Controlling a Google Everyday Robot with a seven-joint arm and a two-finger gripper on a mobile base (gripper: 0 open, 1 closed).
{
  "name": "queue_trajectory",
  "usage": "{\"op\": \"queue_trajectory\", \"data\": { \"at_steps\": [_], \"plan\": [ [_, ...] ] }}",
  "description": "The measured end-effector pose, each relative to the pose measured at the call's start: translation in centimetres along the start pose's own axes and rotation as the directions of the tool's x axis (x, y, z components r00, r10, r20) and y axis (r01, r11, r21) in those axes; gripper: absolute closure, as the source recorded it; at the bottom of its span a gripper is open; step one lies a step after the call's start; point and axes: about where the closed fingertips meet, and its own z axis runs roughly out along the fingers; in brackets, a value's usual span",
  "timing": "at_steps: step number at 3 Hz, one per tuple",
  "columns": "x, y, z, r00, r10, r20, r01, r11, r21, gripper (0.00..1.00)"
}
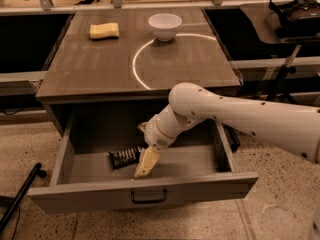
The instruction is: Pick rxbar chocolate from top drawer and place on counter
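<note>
The top drawer [85, 189] is pulled open, its dark curved handle [149, 197] at the front. The rxbar chocolate [125, 156], a dark wrapper with pale lettering, lies flat on the drawer floor left of centre. My gripper [145, 165] reaches down into the drawer on the white arm, its pale fingers just right of the bar's right end, tips near the drawer floor. The counter [100, 69] with its white arc line sits above the drawer.
A yellow sponge [104, 30] and a white bowl [165, 25] stand at the back of the counter. Dark side tables flank it; a headset [295, 14] lies on the right one. A black pole [17, 199] leans at the lower left.
</note>
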Motion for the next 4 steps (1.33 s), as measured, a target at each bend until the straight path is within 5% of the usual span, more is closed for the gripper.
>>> {"op": "queue_trajectory", "data": {
  "at_steps": [4],
  "plan": [
    [-1.5, 1.4, 4.4, 0.998, -0.057, -0.038, 0.054, 0.9957, -0.075, 0.0]
  ]
}}
